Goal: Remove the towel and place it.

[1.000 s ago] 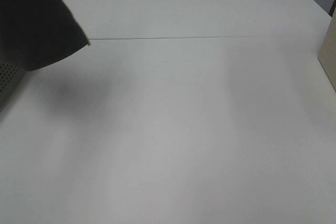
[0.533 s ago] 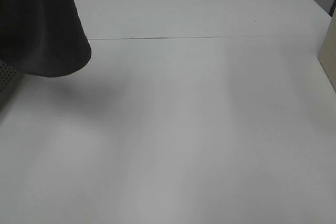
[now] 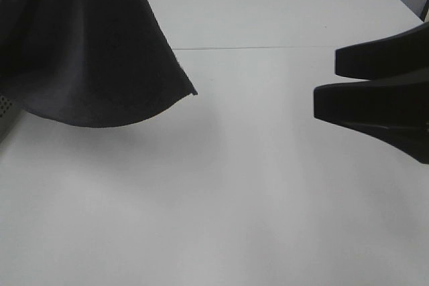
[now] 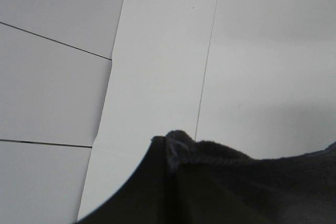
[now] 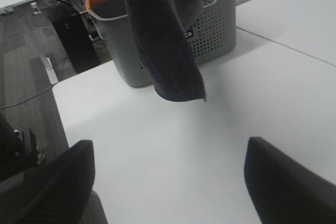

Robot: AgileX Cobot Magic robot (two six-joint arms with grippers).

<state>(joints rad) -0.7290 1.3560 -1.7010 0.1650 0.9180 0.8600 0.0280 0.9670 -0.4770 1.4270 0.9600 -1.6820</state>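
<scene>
Charcoal terry towel (image 3: 87,51) is hanging just beside the grey basket (image 5: 218,27), its lower edge dangling above the white table (image 3: 234,199). The left gripper (image 4: 169,148) is clamping its upper fold. The right gripper (image 3: 326,84) is hovering well apart from the basket, jaws spread and empty. Lifting out is seemingly finishing; placing is calling for a carry away from the basket and a flat lowering.

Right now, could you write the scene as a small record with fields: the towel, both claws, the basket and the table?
towel: dark grey, hanging from the left claw, lower edge seemingly clear of the table
left claw: shut on the towel's upper edge
right claw: open, empty, apart from the towel
basket: grey, perforated, orange rim, standing near the table's edge
table: white, with a thin seam line
</scene>
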